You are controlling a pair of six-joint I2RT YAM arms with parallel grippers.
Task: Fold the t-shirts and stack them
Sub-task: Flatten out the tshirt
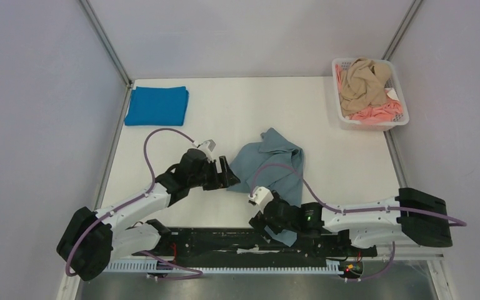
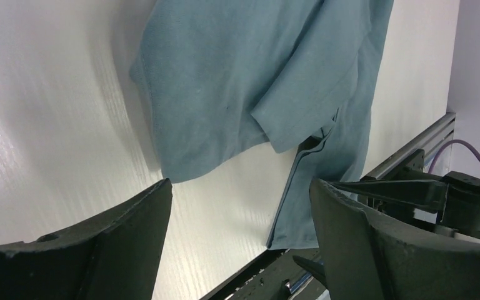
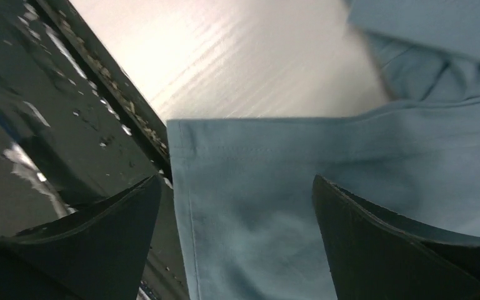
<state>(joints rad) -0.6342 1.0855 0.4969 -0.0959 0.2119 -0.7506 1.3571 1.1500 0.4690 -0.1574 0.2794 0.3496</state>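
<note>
A dusty grey-blue t-shirt point(image 1: 274, 164) lies crumpled in the middle of the table, one end hanging over the near edge. It fills the top of the left wrist view point(image 2: 244, 81) and most of the right wrist view point(image 3: 350, 187). My left gripper point(image 1: 230, 175) is open and empty, just left of the shirt's left edge. My right gripper point(image 1: 264, 220) is open above the shirt's hemmed corner at the table's near edge, with cloth between its fingers point(image 3: 112, 237). A bright blue t-shirt point(image 1: 157, 105) lies folded at the far left.
A white basket point(image 1: 369, 122) at the far right holds a tan shirt point(image 1: 362, 81) and a pink shirt point(image 1: 378, 112). A black rail point(image 1: 225, 240) runs along the table's near edge. Grey walls close in on both sides.
</note>
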